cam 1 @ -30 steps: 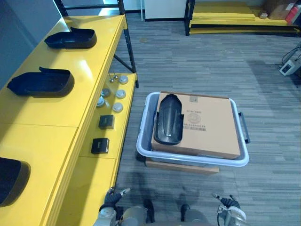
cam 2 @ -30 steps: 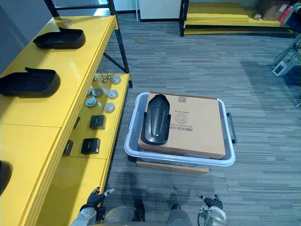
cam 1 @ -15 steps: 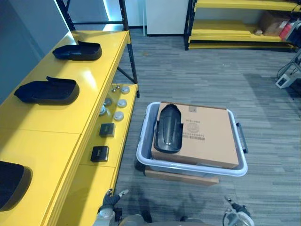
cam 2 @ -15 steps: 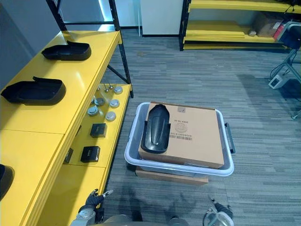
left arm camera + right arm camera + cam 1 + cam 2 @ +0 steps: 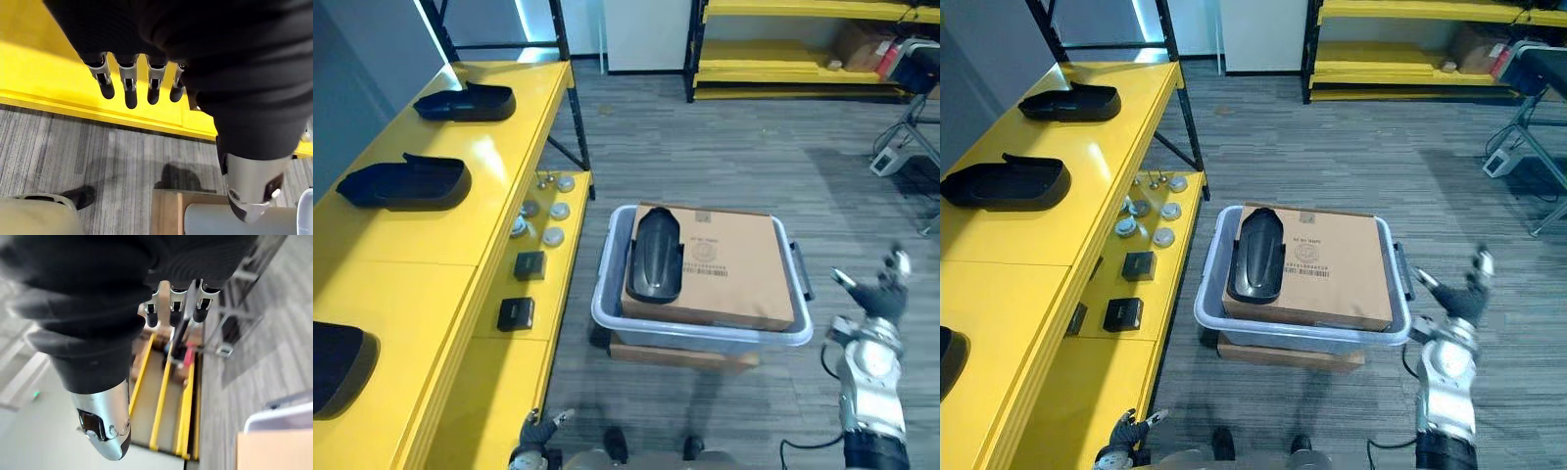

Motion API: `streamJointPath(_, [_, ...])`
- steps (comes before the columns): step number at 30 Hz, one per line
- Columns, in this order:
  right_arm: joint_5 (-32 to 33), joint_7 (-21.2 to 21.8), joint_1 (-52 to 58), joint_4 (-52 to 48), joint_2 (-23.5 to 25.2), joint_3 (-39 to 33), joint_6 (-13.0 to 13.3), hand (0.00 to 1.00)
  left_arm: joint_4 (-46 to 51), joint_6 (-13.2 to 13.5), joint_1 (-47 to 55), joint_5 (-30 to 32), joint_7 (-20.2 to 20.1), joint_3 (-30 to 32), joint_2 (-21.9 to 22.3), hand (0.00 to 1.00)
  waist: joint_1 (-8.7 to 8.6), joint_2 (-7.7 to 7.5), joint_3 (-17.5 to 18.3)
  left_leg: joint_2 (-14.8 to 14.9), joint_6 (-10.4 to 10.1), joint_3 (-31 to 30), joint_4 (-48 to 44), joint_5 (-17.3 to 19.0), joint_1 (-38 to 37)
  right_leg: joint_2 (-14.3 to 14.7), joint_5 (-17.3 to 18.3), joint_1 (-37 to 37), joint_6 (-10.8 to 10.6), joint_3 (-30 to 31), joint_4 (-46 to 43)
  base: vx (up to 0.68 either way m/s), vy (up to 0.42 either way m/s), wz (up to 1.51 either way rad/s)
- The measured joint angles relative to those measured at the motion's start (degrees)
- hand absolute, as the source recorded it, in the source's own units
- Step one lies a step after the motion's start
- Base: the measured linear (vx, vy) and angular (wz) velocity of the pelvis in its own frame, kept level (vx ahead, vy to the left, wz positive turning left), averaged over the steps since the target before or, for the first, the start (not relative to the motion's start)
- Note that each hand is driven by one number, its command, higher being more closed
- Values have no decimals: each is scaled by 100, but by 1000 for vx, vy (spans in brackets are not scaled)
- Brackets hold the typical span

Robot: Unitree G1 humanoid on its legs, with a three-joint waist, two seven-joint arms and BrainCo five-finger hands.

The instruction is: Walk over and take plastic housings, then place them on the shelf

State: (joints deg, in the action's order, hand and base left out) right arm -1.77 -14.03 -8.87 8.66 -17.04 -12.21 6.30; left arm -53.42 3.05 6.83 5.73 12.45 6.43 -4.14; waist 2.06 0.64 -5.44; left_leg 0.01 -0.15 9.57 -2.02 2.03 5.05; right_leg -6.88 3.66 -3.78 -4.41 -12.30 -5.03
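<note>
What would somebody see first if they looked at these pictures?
The long yellow shelf on the left grabs the eye, with black plastic housings lying on top of it. In the middle of the floor another black housing lies on a cardboard box that sits in a pale bin. The right robot hand hovers to the right of the bin, fingers spread open.

The left hand [image 5: 129, 88] and right hand [image 5: 878, 299] each have silver fingers [image 5: 152, 90] with dark tips, a rounded silver thumb [image 5: 249, 191] and a black ribbed cover [image 5: 205, 44] at the wrist.
</note>
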Motion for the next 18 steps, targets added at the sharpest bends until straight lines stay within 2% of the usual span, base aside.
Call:
streamJointPath(3, [-245,55,-487,580,-131,477,-23,0,9,7,0,22,2,-1,-27,0,96,6,-5,-28,58,-77,-19,-39,134,-22,21,-40,-31,-146,8,167,-22,15])
streamJointPath(4, [-387,51,-652,841,-154,620,-49,0,12,9,-7,27,4,-6,-29,0,186,15,-24,-38,60,-118,-62,-41,157,-36,29,-30,-44,-195,1,132,-17,8])
streamJointPath(6, [-585,43,-886,1277,-156,744,-82,0,14,14,-15,46,10,-14,-29,0,217,29,-46,-63,60,-178,-129,-40,189,-78,68,-9,-101,-234,-29,126,-13,19])
streamJointPath(9, [-945,-17,-1389,1987,-154,864,-289,0,56,19,-27,63,37,-138,-23,0,248,139,-211,-61,60,-259,-258,-40,294,-101,74,-50,-109,-367,-140,89,-10,20])
streamJointPath(10, [-1109,-97,-1506,2206,-154,868,-374,0,73,20,-42,64,53,-145,1,0,330,177,-290,-59,60,-291,-277,-40,321,-102,74,-67,-108,-373,-165,64,-14,8])
streamJointPath(15, [-1465,-331,-2042,3123,-115,865,-700,0,110,55,-54,62,196,-190,11,0,386,203,-489,-49,60,-369,-309,-40,563,-99,73,-256,-108,-469,-189,38,-10,11])
streamJointPath(18, [-1558,-477,-2341,3678,-82,788,-839,0,123,76,-97,57,284,-195,14,0,508,198,-660,-54,58,-380,-508,-38,640,-134,71,-278,-106,-467,-307,39,-3,7])
